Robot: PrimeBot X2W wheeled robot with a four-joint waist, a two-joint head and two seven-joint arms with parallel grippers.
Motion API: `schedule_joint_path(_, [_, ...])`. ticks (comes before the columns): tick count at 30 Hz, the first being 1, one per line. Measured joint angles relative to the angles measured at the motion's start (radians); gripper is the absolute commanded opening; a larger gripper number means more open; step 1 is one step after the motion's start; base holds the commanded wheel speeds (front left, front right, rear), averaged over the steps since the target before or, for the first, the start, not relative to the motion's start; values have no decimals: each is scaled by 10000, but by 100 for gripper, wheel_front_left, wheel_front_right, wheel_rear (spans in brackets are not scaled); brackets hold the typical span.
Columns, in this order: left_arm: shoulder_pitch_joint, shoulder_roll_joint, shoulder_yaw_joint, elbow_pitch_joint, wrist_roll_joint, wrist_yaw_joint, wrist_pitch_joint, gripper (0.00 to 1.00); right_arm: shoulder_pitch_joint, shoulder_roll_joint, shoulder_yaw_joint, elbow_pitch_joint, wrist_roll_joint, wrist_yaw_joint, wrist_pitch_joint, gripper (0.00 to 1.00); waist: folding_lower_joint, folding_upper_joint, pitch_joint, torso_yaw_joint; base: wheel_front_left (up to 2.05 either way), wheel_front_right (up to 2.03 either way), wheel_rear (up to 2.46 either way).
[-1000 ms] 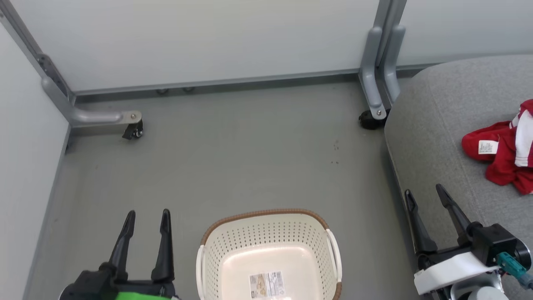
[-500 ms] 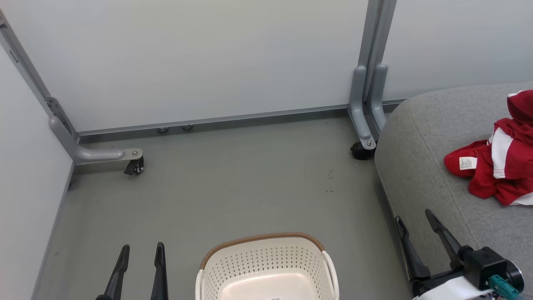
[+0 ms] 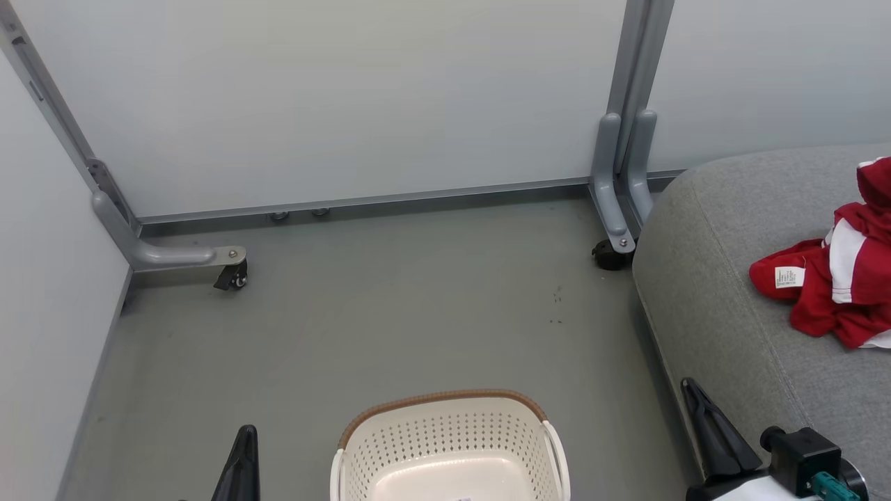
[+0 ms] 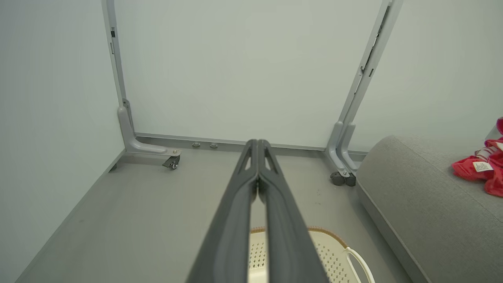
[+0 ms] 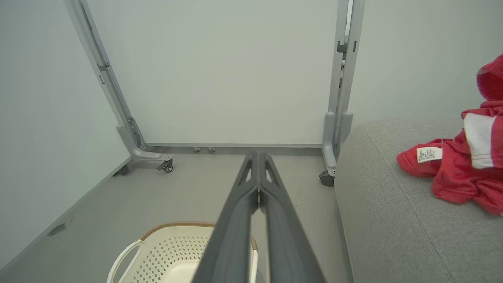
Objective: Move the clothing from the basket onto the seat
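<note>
Both left claw (image 4: 257, 146) and right claw (image 5: 258, 156) are pressed together, empty; with clothing (image 3: 818, 299) on the seat (image 3: 724, 229) right of them and the basket (image 3: 445, 435) between seemingly bare, only a retreat seems left.

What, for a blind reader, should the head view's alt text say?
Bright red clothing with white trim lies on the grey fabric seat at right; the perforated cream plastic basket at bottom centre shows nothing inside. Left gripper and right gripper are shut.

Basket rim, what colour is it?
The basket rim is brown with a woven look; it shows best in the head view.
</note>
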Motion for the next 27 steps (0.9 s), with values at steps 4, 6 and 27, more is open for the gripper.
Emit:
schedule_joint_path(4, [-27,6,13,105,-771,0,153,0,-12,4,-35,67,788,0,151,0,0,0,31,5,0,0,0])
schedule_joint_path(6, [-71,12,27,180,-1183,0,244,0,-47,2,-58,117,1175,0,236,0,0,0,45,7,0,0,0])
schedule_joint_path(27, [-1125,174,280,867,-4986,-29,1068,0,-704,6,-393,550,5078,0,1114,0,1,0,209,33,0,0,0])
